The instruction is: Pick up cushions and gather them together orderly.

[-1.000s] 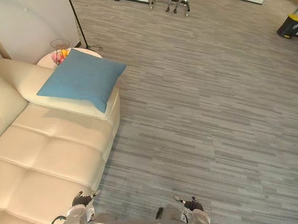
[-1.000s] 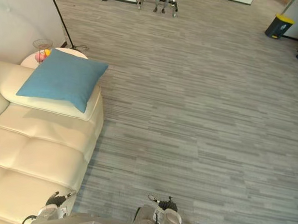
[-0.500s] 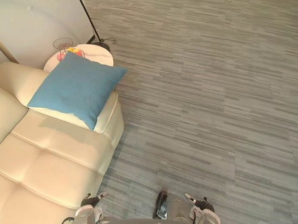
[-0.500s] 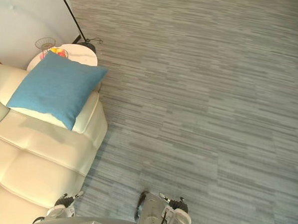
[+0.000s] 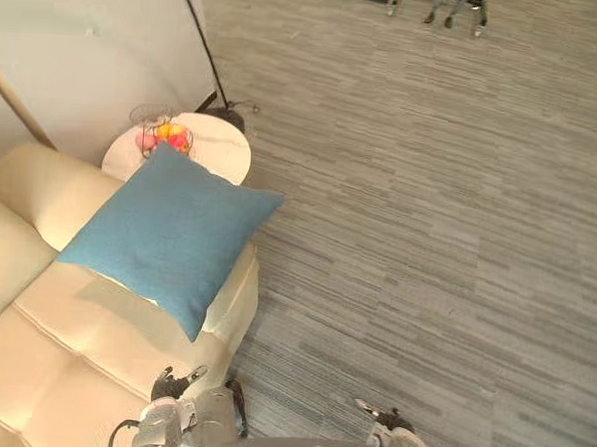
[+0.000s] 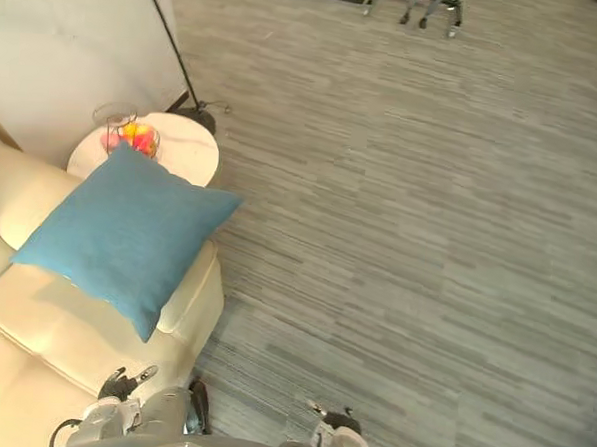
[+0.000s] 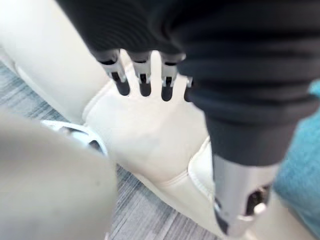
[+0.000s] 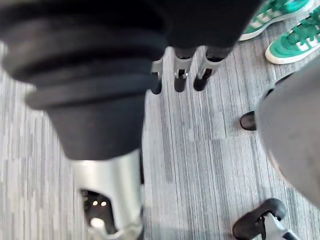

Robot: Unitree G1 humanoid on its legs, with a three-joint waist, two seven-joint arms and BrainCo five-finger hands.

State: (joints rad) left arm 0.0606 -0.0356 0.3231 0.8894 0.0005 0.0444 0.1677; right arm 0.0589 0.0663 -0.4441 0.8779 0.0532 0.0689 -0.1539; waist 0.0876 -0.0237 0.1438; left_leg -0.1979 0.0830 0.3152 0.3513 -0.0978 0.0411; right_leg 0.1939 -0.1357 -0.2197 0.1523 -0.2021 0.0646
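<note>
A blue square cushion [image 5: 167,239] lies on the armrest end of the cream sofa [image 5: 41,350], one corner hanging past the armrest toward the floor. My left hand [image 5: 175,384] hangs low beside the sofa's front corner, below the cushion and apart from it. In the left wrist view its fingers [image 7: 144,82] are straight and hold nothing, with the sofa's side past them and the cushion's blue edge [image 7: 301,167] close by. My right hand [image 5: 389,420] hangs over the floor, its fingers [image 8: 180,76] relaxed and empty.
A round white side table [image 5: 207,149] with a wire fruit basket [image 5: 159,136] stands behind the armrest, by a lamp pole [image 5: 200,43]. A person's green shoes [image 8: 291,46] and a caster wheel [image 8: 260,225] are on the floor near my right hand. Grey floor spreads to the right.
The camera has shifted and turned: sofa, cushion and side table now sit lower and nearer in the picture. The cushion lies as before. Both hands still hang empty.
</note>
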